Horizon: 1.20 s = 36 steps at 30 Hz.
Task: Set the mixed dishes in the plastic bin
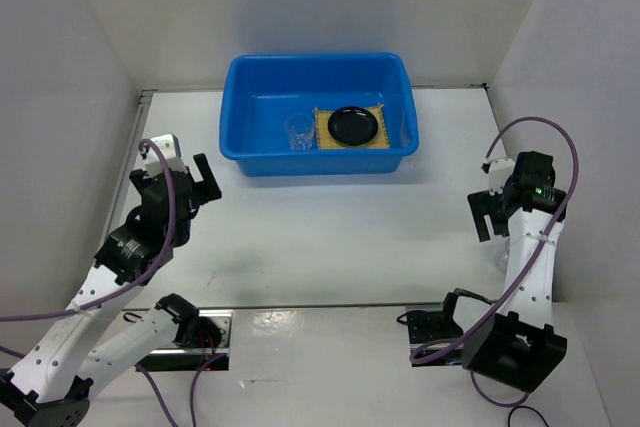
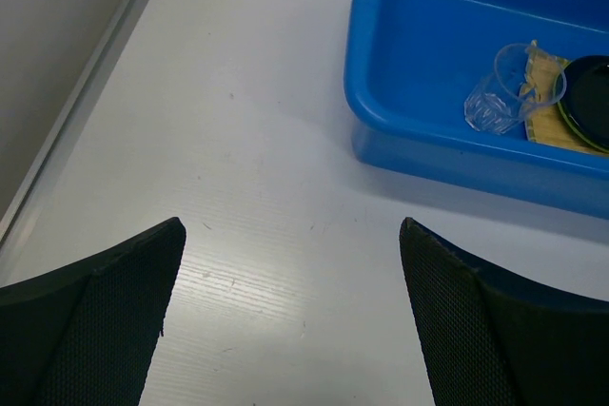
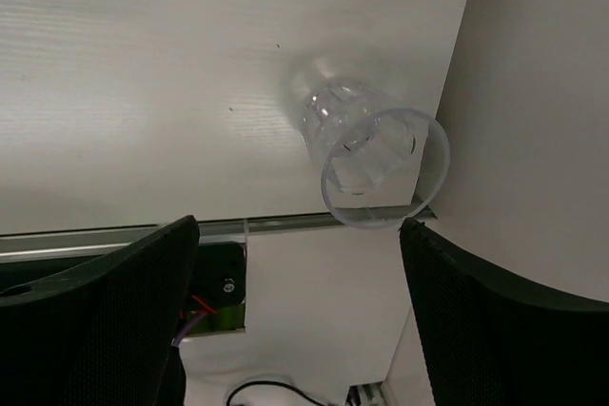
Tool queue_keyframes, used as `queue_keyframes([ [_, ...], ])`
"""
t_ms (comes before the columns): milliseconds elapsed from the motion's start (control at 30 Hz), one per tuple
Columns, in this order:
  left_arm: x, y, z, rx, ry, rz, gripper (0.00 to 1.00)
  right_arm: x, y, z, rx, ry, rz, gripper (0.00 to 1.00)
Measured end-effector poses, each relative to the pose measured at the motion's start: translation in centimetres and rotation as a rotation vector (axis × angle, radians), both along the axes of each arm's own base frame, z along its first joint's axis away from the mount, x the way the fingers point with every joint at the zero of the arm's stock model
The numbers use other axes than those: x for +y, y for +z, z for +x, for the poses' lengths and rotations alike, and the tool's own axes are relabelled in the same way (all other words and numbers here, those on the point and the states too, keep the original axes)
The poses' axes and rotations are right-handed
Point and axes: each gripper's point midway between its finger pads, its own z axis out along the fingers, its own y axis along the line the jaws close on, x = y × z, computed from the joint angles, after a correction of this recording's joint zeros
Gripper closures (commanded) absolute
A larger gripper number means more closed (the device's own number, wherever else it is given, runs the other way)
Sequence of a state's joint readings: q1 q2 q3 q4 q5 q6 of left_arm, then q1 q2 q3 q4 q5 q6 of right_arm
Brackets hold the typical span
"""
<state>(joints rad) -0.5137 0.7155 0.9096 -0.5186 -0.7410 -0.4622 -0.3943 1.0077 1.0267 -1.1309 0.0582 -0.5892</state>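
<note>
White walls enclosed the white worktop (image 1: 330, 227), with the blue bin (image 1: 318, 162) at its far centre holding a clear cup (image 1: 298, 131), the woven mat (image 1: 322, 127) and the black dish (image 1: 352, 125) resting on the mat. The left gripper (image 1: 205, 184) hovered near the bin's front-left corner, fingers apart and empty. The right gripper (image 1: 480, 215), fingers apart and empty, hung just short of a second clear cup (image 3: 366, 154) on the worktop beside the right wall.
</note>
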Motion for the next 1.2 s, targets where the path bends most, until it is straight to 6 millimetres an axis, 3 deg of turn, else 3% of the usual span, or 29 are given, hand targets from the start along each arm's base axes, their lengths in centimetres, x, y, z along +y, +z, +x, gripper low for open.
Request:
queue_keyframes([
  [367,-0.2,0.0,0.0,0.002,-0.013,-0.005,0.01,-2.9,-3.4,-2.6,0.164,-0.094,0.0,0.19],
  [567,-0.2,0.0,0.0,0.002,-0.013,-0.005,0.01,-3.1,-6.9,-2.9,0.314,-0.059,0.086,0.3],
  [667,-0.2,-0.1,0.0,0.003,-0.012,-0.004,0.01,-2.9,-8.8,-2.8,0.387,-0.034,0.143,0.63],
  [700,-0.2,0.0,0.0,0.002,-0.012,-0.005,0.01,-2.8,-9.3,-2.8,0.404,-0.024,0.156,0.84],
  [767,-0.2,0.0,-0.1,0.0,-0.012,-0.005,0.01,-2.8,-9.9,-2.8,0.423,-0.022,0.172,1.0],
  [800,-0.2,0.0,-0.1,-0.001,-0.012,-0.006,0.01,-3.2,-9.6,-2.5,0.418,-0.025,0.153,1.0],
  [900,-0.1,0.1,-0.1,-0.002,-0.011,-0.006,0.01,-3.3,-8.2,-1.3,0.348,-0.023,0.154,1.0],
  [1000,-0.1,0.1,-0.1,-0.002,-0.007,-0.004,0.01,-2.8,-4.3,0.6,0.244,0.013,0.151,1.0],
  [1100,0.0,0.1,-0.1,-0.002,-0.004,-0.003,0.01,-0.7,4.3,6.2,-0.026,0.162,0.093,1.0],
  [1200,0.0,0.0,-0.1,0.001,-0.003,-0.001,0.01,5.4,13.1,11.1,-0.3,0.372,0.08,1.0],
])
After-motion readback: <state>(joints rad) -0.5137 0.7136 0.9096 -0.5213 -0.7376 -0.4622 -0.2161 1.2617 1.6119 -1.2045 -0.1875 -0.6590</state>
